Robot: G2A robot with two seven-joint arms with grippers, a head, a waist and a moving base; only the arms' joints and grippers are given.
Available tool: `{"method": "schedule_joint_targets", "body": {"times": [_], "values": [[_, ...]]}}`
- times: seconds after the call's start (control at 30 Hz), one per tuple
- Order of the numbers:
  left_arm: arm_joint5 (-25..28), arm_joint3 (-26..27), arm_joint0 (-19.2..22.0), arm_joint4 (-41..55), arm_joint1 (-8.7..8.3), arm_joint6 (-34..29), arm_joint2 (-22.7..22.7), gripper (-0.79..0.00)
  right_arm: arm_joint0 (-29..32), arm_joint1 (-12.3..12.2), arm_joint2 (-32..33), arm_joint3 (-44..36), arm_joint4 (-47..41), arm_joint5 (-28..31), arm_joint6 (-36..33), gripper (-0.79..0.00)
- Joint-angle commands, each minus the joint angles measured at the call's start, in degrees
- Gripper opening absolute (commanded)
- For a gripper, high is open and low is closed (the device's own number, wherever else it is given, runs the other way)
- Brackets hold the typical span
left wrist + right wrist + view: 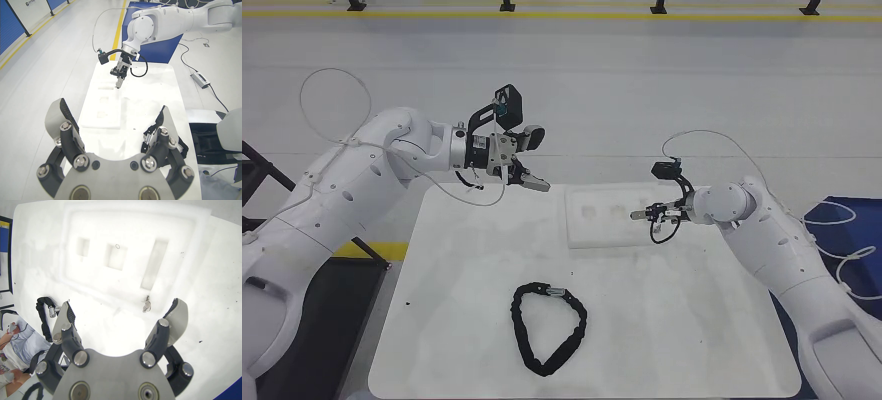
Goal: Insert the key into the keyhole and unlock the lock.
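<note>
Top view: black-sleeved chain lock point(547, 328) with silver cylinder lies looped on white table point(462, 300), near half. Right gripper point(640, 213) hangs over white foam tray point(592, 232).
Left wrist view: left gripper point(113, 106) spread wide, holding nothing.
Right wrist view: fingers likewise spread; small silver key point(147, 307) lies just beside the tray's long slot.

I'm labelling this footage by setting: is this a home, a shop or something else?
Probably a robotics lab or factory hall: a wide floor with yellow lane lines, blue partition panels, and a power supply cabled across the floor beside the white table.
</note>
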State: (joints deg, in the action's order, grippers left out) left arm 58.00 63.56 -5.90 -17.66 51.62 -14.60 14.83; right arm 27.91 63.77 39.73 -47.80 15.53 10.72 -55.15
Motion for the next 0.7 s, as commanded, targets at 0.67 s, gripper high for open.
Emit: {"method": "schedule_joint_targets", "body": {"times": [0.67], "values": [[0.0, 0.0, 0.0, 0.0, 0.0, 0.0, 0.0, 0.0, 1.03, 2.12, -2.03, 0.63, 2.63, -10.45, -2.24, 0.0]]}}
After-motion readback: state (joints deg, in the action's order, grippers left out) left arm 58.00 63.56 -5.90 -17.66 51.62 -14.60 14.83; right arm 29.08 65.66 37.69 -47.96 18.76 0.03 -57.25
